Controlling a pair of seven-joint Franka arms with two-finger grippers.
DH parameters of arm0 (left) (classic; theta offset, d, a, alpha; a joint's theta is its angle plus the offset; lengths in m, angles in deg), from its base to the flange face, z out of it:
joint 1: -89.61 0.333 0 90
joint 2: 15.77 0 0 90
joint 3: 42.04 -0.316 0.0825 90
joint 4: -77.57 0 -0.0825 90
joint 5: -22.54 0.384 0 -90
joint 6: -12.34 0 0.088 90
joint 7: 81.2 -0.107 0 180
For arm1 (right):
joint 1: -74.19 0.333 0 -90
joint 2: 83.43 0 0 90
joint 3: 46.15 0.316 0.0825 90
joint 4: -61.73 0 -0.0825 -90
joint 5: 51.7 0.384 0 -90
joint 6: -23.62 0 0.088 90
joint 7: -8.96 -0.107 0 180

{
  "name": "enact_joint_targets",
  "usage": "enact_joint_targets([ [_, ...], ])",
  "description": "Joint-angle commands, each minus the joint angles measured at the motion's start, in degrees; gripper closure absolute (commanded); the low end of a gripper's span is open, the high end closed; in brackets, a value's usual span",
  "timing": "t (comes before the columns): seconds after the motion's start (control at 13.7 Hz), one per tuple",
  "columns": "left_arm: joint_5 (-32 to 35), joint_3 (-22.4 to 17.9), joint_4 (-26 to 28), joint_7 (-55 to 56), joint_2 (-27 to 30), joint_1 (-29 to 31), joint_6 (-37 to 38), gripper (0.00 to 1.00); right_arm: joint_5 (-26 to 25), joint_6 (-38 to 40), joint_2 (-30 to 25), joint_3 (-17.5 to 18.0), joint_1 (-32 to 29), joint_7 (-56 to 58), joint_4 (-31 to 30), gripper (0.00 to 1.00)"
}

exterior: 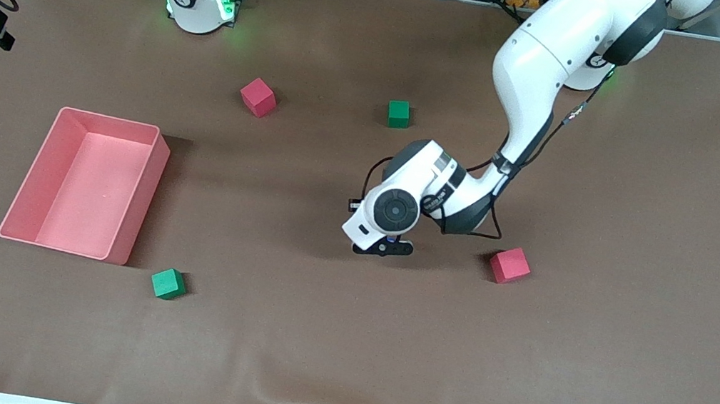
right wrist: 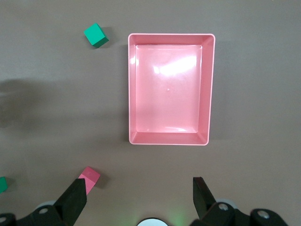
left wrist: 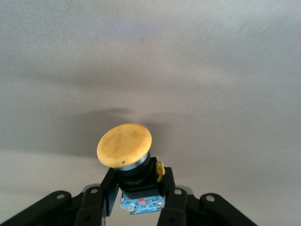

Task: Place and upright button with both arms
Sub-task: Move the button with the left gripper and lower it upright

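**A:** Where is the left gripper (exterior: 384, 245) at this moment?

**B:** Low over the middle of the brown table (exterior: 631, 360), its fingers (left wrist: 101, 200) clamped on the dark body of the button (left wrist: 130, 157). The left wrist view shows the yellow-orange cap tilted, clear of the fingers and pointing out over the table top, which shows bare past it.

**A:** And the button in the front view?

**B:** Hidden under the left arm's wrist; only the black fingertips show there.

**A:** What stands close to that gripper?

**B:** A red cube (exterior: 510, 265), toward the left arm's end of the table, near but apart. A green cube (exterior: 398, 113) and a second red cube (exterior: 258, 97) sit farther from the front camera, well apart from the gripper.

**A:** The right arm?

**B:** It waits. The right gripper (right wrist: 140, 200) hangs high above the table with its fingers spread wide, holding nothing; it shows at the left edge of the front view. Its wrist view looks straight down on a pink tray (exterior: 137, 195), toward the right arm's end of the table.

**A:** Anything at the tray's edges?

**B:** Another green cube (exterior: 168, 283) lies just off its corner nearest the front camera, not touching. A wide stretch of open brown surface runs between the tray and the left gripper, and more between that gripper and the table edge nearest the front camera.
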Motion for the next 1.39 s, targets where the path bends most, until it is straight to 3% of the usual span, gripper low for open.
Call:
enact_joint_targets([
  [0.0,0.2,-3.0,0.6,4.2,3.1,-2.9,-2.4,1.00,-1.2,0.5,-0.4,0.4,-0.2,-1.0,0.5,0.00],
  [0.15,0.3,-5.8,0.7,7.2,4.2,-5.0,-5.8,1.00,-1.5,0.5,-0.4,0.5,-0.2,-1.0,0.5,0.00],
  [0.37,4.0,-14.6,0.8,12.5,4.2,-12.7,-9.1,1.00,-1.7,0.4,-0.4,0.4,-0.2,-0.9,0.5,0.00],
  [0.51,5.3,-18.0,1.0,16.4,3.6,-16.8,-14.4,1.00,-1.6,0.5,-0.4,0.5,-0.1,-0.9,0.5,0.00],
  [0.66,8.7,-18.2,1.6,20.9,3.1,-18.6,-18.8,1.00,-1.6,0.8,-0.3,0.5,0.1,-0.9,0.4,0.00],
  [1.1,32.1,-18.0,1.8,44.2,-0.3,-22.5,-27.0,1.00,-1.6,0.6,-0.3,0.5,0.0,-0.9,0.5,0.00],
  [1.32,47.4,-17.8,2.0,55.9,-2.0,-23.2,-27.9,1.00,-1.6,0.6,-0.3,0.5,0.1,-0.9,0.5,0.00],
])
